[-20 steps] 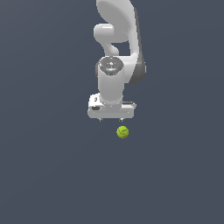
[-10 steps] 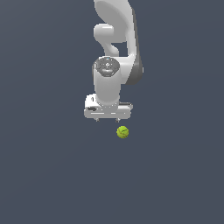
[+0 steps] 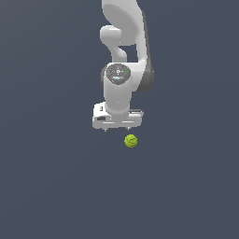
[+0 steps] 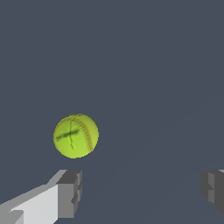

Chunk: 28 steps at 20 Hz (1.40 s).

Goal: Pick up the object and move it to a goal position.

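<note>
The gripper (image 3: 117, 128) hangs from the white arm (image 3: 122, 56) over a plain dark grey floor (image 3: 56, 186). Its fingers (image 4: 69, 192) are spread wide; in the wrist view one grey pad sits at each side of the frame with bare floor between them.

The ball (image 3: 131, 140) lies on the floor just below the gripper, offset toward the exterior view's right, apart from it. In the wrist view the ball (image 4: 76, 135) sits just ahead of one fingertip, outside the gap between the pads, touching neither. It is yellow-green with darker curved seam marks and red stitching.

Only floor surrounds the ball, and the space between it and the fingers is open.
</note>
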{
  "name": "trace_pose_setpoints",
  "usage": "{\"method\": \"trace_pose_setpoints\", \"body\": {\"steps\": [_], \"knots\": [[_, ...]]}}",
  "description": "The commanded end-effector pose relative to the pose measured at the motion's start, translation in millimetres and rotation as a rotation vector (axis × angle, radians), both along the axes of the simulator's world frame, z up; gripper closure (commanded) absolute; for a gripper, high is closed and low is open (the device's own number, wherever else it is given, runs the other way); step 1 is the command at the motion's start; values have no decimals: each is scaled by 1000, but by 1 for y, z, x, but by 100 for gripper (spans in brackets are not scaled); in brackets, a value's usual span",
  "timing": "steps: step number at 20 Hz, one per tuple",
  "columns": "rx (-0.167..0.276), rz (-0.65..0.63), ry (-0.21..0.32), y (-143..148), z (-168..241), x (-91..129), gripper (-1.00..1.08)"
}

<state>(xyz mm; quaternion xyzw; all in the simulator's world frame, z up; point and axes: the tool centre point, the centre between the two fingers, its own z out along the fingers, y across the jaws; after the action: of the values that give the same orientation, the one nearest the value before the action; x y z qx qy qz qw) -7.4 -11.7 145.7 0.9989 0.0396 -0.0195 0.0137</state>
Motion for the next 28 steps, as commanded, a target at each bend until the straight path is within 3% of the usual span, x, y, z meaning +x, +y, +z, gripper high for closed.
{"method": "trace_pose_setpoints", "body": {"steps": [1,17,28], "knots": [[2,44,-1,6,-5,0,-92],[31,466,-23,60,-46,0,-92],[38,550,-28,72,-54,-1,-92]]}}
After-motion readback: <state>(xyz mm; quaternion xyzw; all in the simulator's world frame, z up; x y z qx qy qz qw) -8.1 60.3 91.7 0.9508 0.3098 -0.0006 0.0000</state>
